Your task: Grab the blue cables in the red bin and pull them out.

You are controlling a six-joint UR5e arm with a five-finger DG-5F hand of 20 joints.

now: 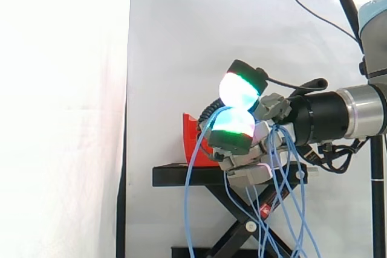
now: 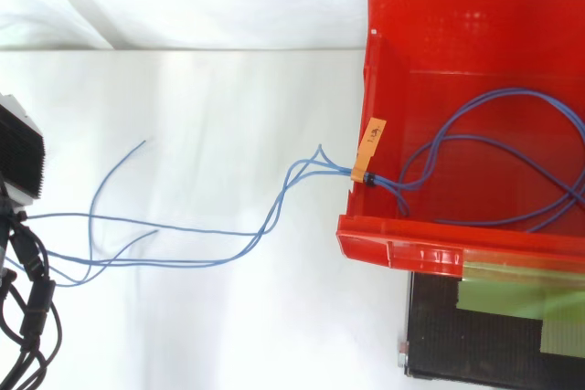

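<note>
White curtain (image 1: 181,40) backs the work. Cables (image 2: 364,175) are partly out: strands trail over the bin (image 2: 393,246) wall beside an orange tag (image 2: 373,145), and loops lie inside it. Bin sits on the stand (image 1: 181,176). Hand (image 1: 233,128), well clear of the bin, has fingers curled round the strands, whose ends hang below. Judgement: hold the clamp firm and draw steadily, straight away from the bin. The tag may snag on the wall and drag the bin

The arm (image 1: 357,113) is reaching in level from the right edge, with the wrist lying horizontal. The hand (image 1: 272,110) is holding its fingers curled inward, two pads (image 1: 239,89) glowing white and green one above the other. It is gripping the blue cables (image 1: 278,167).
</note>
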